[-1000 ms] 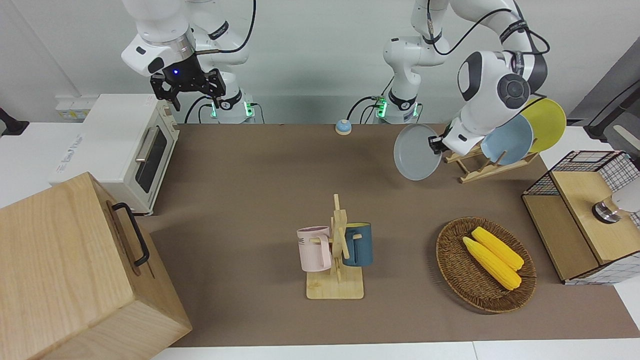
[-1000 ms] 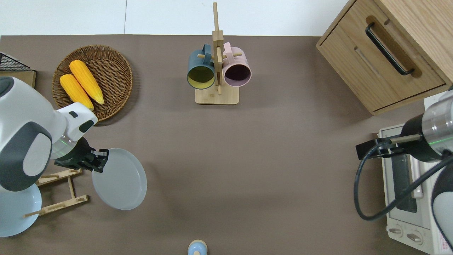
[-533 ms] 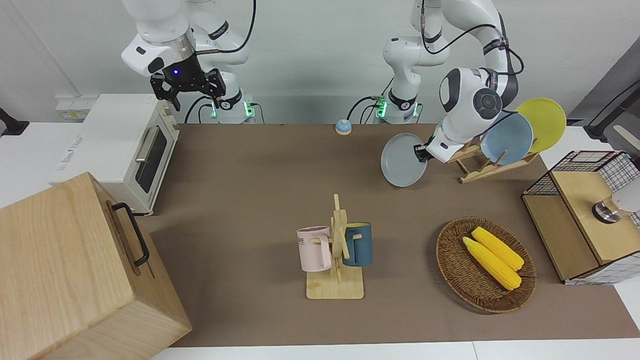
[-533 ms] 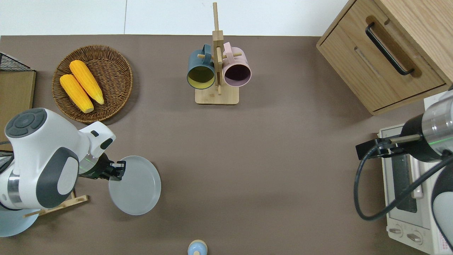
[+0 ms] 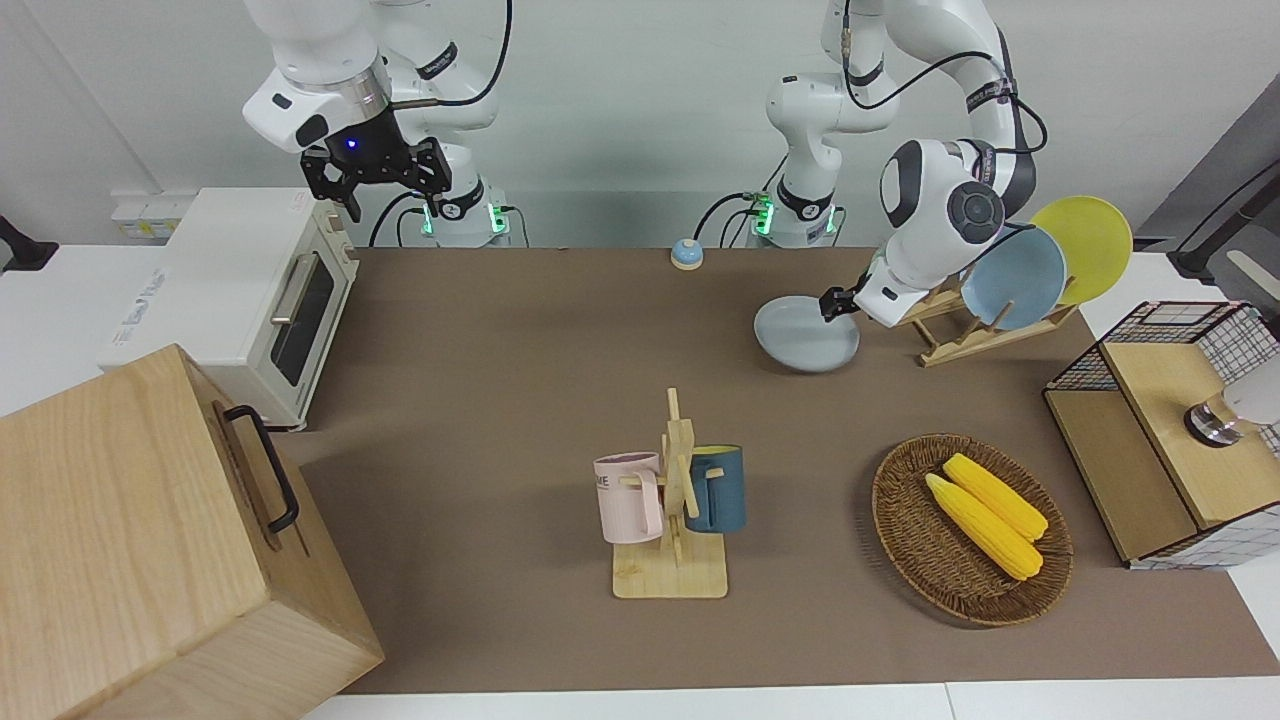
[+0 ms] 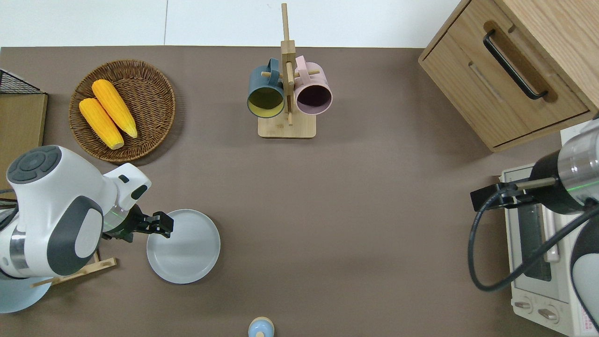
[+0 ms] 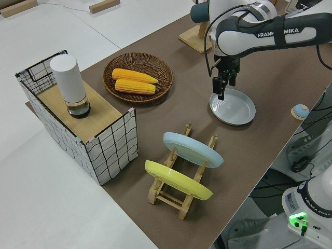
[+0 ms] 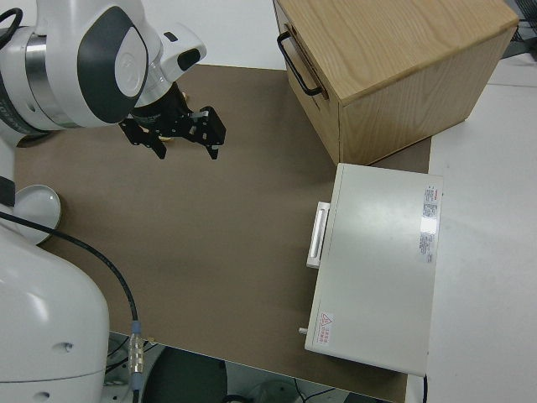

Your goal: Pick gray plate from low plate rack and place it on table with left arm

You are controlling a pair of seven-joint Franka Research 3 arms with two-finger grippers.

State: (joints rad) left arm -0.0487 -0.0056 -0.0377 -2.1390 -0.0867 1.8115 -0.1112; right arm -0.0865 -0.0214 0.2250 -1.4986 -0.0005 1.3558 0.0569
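Note:
The gray plate [image 6: 183, 245] lies almost flat and low on the brown table [image 6: 351, 210], beside the low plate rack [image 6: 79, 271] toward the table's middle. It also shows in the front view [image 5: 806, 338] and the left side view [image 7: 234, 107]. My left gripper [image 6: 164, 224] is open at the plate's rim at the side toward the rack, seen also in the left side view [image 7: 220, 95]. The rim under the gripper looks slightly raised. The right arm is parked with its gripper [image 8: 172, 138] open.
A sky-blue plate [image 5: 1015, 278] and a yellow plate [image 5: 1090, 245] stand in the rack [image 5: 960, 335]. A wicker basket with corn [image 6: 122, 110] and a mug stand [image 6: 288, 98] lie farther from the robots. A small blue bell [image 6: 260, 327] sits nearer to them.
My left gripper carried the gray plate away from the rack toward the table's middle, lowered it and tipped it from tilted to nearly flat on the table. The right arm has not moved.

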